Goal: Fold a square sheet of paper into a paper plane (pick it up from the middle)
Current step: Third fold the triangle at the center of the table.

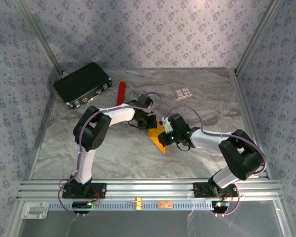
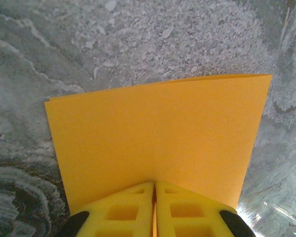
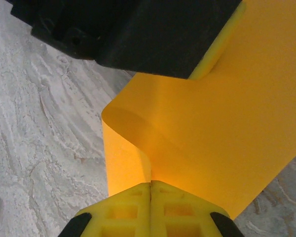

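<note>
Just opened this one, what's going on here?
Both arms are working one square sheet of paper at the middle of the table. The left end effector and the right end effector are each shut on it, close together. The sheet is bent over on itself in a soft curl, not yet a pointed plane. A red cylinder, a black case and a small box lie apart at the back.

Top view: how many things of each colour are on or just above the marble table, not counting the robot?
Orange-yellow: 1, the sheet of paper
Red: 1, the cylinder
Black: 1, the case
White and red: 1, the small box
Total: 4
</note>
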Action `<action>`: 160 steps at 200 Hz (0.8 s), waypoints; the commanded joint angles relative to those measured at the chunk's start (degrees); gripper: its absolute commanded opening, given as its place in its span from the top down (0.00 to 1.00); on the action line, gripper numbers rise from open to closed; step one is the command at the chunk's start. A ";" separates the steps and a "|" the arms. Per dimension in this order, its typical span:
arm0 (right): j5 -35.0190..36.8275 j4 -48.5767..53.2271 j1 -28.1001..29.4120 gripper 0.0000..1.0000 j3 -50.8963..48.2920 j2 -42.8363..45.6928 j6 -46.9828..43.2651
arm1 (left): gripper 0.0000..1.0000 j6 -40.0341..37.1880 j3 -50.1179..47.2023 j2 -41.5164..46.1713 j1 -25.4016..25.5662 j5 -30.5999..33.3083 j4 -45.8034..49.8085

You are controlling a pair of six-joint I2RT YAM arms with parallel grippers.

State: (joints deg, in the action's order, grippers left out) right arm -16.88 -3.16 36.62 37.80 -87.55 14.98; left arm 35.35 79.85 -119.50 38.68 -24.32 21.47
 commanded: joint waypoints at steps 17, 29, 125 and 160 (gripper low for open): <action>2.98 2.39 -0.16 0.98 2.26 -1.60 -1.18 | 0.91 -0.64 0.02 -0.72 0.56 1.69 3.11; 3.04 2.90 -0.19 0.98 2.67 -1.95 -1.21 | 0.91 -0.60 0.04 -0.73 0.60 1.64 3.11; 5.03 4.77 0.07 0.98 2.96 -2.22 -0.83 | 0.91 -0.55 0.30 -0.64 0.57 1.64 3.17; 5.52 5.48 0.11 0.98 2.92 -2.14 -0.74 | 0.91 -0.39 0.13 -0.64 0.60 1.65 3.09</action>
State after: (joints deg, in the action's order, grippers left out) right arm -12.73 0.32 36.62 39.79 -89.69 14.96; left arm 35.38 79.85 -119.50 38.70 -24.16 21.47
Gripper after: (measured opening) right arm 0.052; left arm 0.088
